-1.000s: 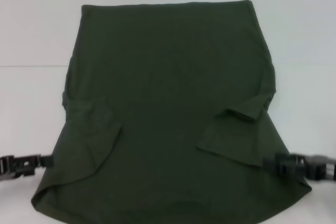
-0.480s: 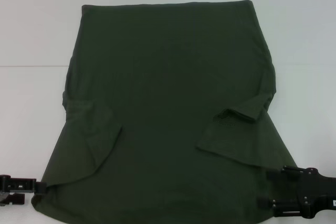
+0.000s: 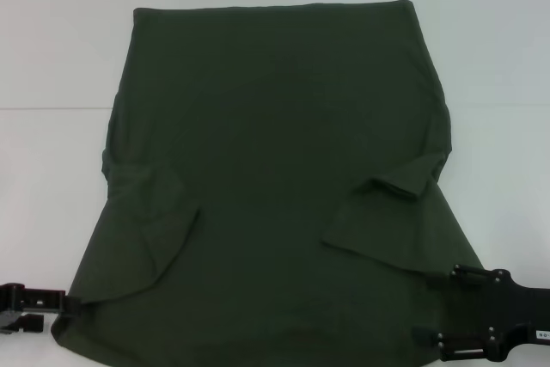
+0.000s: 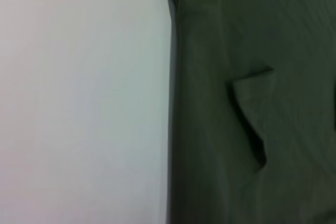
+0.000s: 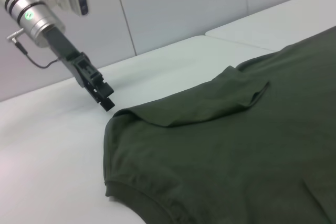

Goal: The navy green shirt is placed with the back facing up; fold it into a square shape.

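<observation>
Your left claw (image 3: 69,302) touches the shirt's (image 3: 275,169) near left corner; it is open, not gripping. Your right claw (image 3: 425,339) hovers above the near right corner, its jaws spread apart. The shirt lies flat on the white counter (image 3: 51,58), both sleeves folded inward.

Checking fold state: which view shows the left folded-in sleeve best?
The head view: the whole shirt lies flat, and the left sleeve shows fully folded inward. The left wrist view shows only part of that sleeve close up. The right wrist view shows it at a low angle, with the left pincer beside the shirt's corner.
</observation>
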You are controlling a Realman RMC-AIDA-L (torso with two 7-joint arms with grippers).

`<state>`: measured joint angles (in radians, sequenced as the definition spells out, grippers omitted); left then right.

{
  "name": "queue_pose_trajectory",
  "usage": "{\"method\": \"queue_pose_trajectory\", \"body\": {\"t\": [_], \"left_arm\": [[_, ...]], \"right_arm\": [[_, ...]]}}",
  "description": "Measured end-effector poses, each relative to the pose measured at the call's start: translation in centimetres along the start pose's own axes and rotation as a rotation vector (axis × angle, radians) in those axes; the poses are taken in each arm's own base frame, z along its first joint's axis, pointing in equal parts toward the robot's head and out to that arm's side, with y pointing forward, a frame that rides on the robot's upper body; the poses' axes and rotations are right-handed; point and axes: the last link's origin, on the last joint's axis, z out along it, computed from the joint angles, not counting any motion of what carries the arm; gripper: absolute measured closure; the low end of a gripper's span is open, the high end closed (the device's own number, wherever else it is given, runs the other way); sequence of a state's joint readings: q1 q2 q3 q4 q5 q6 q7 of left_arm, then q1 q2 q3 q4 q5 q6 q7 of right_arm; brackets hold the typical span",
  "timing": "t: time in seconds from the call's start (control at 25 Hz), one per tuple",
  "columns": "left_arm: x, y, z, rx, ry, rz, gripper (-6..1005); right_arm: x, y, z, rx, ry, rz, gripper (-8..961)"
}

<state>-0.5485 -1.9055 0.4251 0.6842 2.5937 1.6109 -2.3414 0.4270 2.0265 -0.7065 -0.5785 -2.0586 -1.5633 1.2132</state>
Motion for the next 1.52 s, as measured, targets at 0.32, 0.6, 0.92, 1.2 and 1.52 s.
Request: {"method": "queue_pose_trajectory", "body": {"t": [0.32, 0.6, 0.92, 1.2, 1.52], "left_arm": [[-0.3, -0.1, 0.6, 0.029, -0.031, -0.01, 123], [-0.1, -0.2, 0.7, 0.037, -0.025, -0.01, 124], [0.0, -0.1, 1.4, 0.038, -0.031, -0.01, 123], [0.3, 0.2, 1.6, 0.034, -0.032, -0.002, 123], [0.5, 0.8, 2.2, 0.022, -0.037, 0.006, 123]], "right_arm": [[-0.2, 0.2, 0.3, 0.016, -0.006, -0.058, 9], [-0.4, 0.2, 0.4, 0.013, -0.009, -0.061, 11], [-0.4, 0.2, 0.3, 0.01, -0.01, -0.055, 9], [-0.4, 0.3, 0.3, 0.01, -0.011, -0.053, 10], [-0.4, 0.2, 0.4, 0.013, -0.011, -0.053, 10]]}}
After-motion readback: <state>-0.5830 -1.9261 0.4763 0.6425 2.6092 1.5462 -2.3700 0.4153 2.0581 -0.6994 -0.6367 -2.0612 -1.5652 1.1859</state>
